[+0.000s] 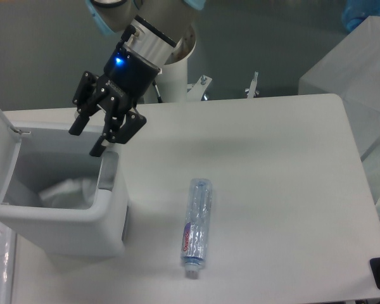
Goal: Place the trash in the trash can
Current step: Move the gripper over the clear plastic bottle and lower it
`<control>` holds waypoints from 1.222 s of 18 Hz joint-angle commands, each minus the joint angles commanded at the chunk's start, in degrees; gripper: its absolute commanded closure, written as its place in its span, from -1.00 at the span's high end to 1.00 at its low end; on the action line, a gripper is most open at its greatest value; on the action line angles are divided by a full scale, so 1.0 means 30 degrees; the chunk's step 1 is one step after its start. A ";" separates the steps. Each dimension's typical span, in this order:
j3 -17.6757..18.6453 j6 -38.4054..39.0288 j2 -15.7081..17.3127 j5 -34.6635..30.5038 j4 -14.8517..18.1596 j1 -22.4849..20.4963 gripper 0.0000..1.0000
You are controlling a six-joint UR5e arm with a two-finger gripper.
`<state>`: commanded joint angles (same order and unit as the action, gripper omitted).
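The claw [87,142] is spread wide and holds nothing; it is positioned above the right rim of the trash can [57,231] (lid raised). The tissue [66,190] is seen lying inside the can. The bottle [197,226] is laid flat on the counter [272,177], well apart.

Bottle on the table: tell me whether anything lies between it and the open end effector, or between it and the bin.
Nothing visible does. The bottle lies alone on bare table; the open, empty end effector hangs over the trash can, whose lid is up. The tissue lies inside it.
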<state>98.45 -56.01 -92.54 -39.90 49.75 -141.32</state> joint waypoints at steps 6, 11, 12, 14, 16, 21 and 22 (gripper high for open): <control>-0.4128 0.4803 -0.3835 -0.0116 0.0088 -0.1087 1.00; -0.6915 0.7856 -0.6738 -0.0555 0.0292 -0.1381 1.00; -0.7208 0.7887 -0.7061 -0.1079 0.0699 -0.1381 1.00; -0.7998 0.7858 -0.7822 -0.2425 0.1956 -0.1351 1.00; -0.9052 0.7858 -0.8555 -0.3424 0.3479 -0.1322 1.00; -1.1776 0.7829 -1.0458 -0.5590 0.7346 -0.1089 1.00; -1.2274 0.7829 -1.0898 -0.6263 0.7992 -0.0798 1.00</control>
<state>61.63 -32.52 -125.23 -58.69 73.72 -143.71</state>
